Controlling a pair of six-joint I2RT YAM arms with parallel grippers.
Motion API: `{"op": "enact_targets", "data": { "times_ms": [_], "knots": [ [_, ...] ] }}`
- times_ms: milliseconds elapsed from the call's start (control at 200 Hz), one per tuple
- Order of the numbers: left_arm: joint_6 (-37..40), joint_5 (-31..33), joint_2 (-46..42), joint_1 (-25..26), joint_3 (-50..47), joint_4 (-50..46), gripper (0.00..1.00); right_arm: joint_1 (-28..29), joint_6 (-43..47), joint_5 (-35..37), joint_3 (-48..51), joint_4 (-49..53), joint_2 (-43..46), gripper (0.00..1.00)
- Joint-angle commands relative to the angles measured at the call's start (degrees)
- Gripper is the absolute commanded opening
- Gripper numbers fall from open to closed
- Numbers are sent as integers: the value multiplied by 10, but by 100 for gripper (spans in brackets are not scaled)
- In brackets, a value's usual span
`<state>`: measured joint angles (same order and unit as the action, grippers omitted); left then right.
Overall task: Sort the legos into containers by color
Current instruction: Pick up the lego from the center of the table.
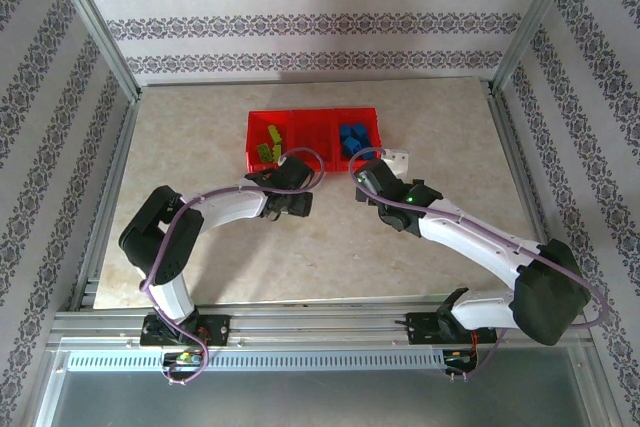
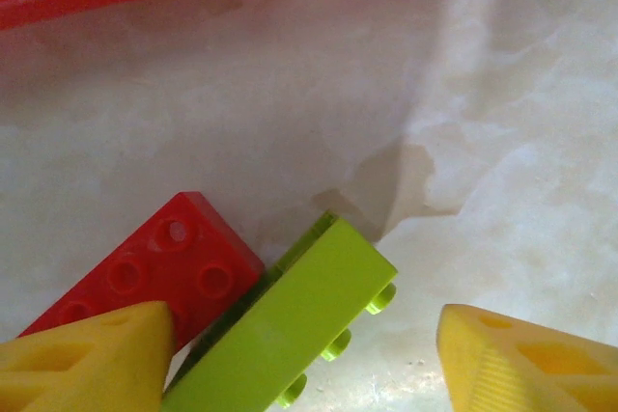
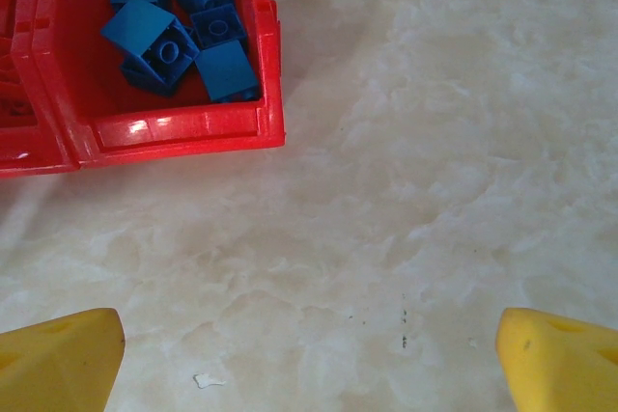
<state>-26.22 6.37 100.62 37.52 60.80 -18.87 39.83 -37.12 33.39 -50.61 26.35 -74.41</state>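
Note:
The containers, a row of three joined red bins (image 1: 312,115), sit at the table's far middle. Several lime green legos (image 1: 268,143) lie in the left bin and several blue legos (image 1: 352,137) (image 3: 183,31) in the right one. Just in front of the tray, my left gripper (image 1: 284,175) (image 2: 304,369) is open around a lime green lego (image 2: 290,330) lying on its side on the table. A red lego (image 2: 145,277) lies against that brick, by the left finger (image 2: 87,359). My right gripper (image 1: 368,173) (image 3: 309,364) hangs open over bare table near the blue bin's corner (image 3: 183,127).
A small white bracket (image 1: 398,160) is part of my right gripper. Aluminium frame posts and patterned walls enclose the table. Marble tabletop (image 1: 460,147) spreads to the right and left of the tray and between the two arms.

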Motion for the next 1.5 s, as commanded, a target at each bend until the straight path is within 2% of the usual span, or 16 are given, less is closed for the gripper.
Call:
{"op": "enact_targets", "data": {
  "times_ms": [0,350,585,1124,1494],
  "knots": [
    [-10,-6,6,5,12,-12,67,-8,4,9,2,6,9,98],
    [-29,-23,18,10,5,2,56,-9,-1,2,1,5,2,98],
    [-36,-10,30,12,8,-5,53,-10,-1,6,4,5,8,98],
    [-47,-16,69,14,26,8,21,-9,4,3,-7,7,-1,98],
    [-61,-17,28,27,19,35,13,-10,0,1,-5,5,-1,98]
  ]
}}
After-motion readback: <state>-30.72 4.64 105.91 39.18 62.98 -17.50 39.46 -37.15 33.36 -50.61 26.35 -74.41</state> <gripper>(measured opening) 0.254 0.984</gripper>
